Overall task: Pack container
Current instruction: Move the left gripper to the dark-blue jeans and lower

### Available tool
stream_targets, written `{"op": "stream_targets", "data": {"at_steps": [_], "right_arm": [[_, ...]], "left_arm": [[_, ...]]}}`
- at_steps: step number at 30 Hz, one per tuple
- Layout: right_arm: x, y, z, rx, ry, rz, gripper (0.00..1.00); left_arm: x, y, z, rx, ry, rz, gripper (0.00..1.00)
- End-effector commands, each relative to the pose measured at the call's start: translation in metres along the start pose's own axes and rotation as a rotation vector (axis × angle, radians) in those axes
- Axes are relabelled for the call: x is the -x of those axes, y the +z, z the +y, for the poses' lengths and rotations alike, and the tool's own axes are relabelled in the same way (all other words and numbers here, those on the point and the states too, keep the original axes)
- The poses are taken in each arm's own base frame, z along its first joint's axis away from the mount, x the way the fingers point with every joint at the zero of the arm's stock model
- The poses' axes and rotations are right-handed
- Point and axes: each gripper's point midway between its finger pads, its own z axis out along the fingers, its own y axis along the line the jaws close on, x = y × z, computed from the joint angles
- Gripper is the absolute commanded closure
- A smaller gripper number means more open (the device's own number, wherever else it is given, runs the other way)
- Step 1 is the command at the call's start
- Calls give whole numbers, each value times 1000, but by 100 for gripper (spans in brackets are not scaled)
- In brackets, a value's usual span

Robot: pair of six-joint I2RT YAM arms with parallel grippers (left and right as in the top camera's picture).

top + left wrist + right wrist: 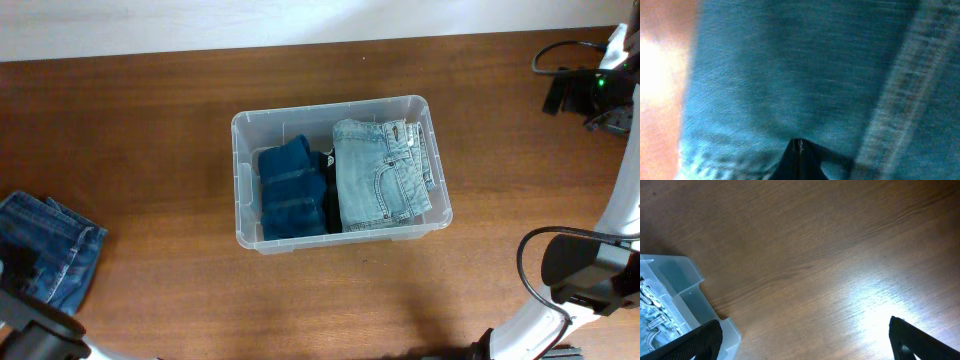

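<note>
The clear plastic container [330,108] stands mid-table. It holds folded dark blue jeans [292,190] on its left, folded light blue jeans [380,175] on its right, and a dark item between them. Another pair of blue jeans [55,245] lies on the table at the far left. My left gripper [800,157] is down on these jeans [790,75], its fingers together with denim bunched around the tip. My right gripper [805,340] is open and empty above bare table, to the right of the container's corner [690,300].
The wooden table [150,140] runs to a white wall at the back. Black cables and arm hardware [590,90] sit at the back right. The right arm's body [585,275] is at the front right, and the left arm's base [40,335] at the front left corner.
</note>
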Motion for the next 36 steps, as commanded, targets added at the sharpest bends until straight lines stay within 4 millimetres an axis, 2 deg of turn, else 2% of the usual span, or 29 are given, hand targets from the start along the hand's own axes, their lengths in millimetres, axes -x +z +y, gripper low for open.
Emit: {"op": "stream_targets", "data": {"at_steps": [1, 5, 11, 17, 23, 26, 29, 33, 36], "right_arm": [[0, -4, -2, -11, 4, -11, 2], [0, -4, -2, -11, 4, -11, 1], [0, -4, -2, -11, 4, -11, 2], [0, -4, -2, -11, 4, -11, 2], [0, -4, -2, -11, 4, -11, 2], [0, -4, -2, -11, 4, -11, 2], [0, -4, -2, -11, 4, -11, 2], [0, -4, -2, -11, 4, -11, 2], [0, -4, -2, -11, 4, -11, 1]], "left_arm": [[-58, 18, -86, -226, 157, 156, 99], [-77, 11, -117, -227, 260, 148, 100], [-90, 4, -138, -235, 324, 145, 100], [-92, -2, -132, -222, 322, 163, 99], [-96, 0, -106, -92, 333, 180, 100], [-93, -3, -105, -92, 329, 175, 99], [-81, -17, -113, -127, 326, 143, 100], [-53, -54, -119, -159, 310, 59, 99], [-39, -72, -112, -152, 291, 1, 96]]}}
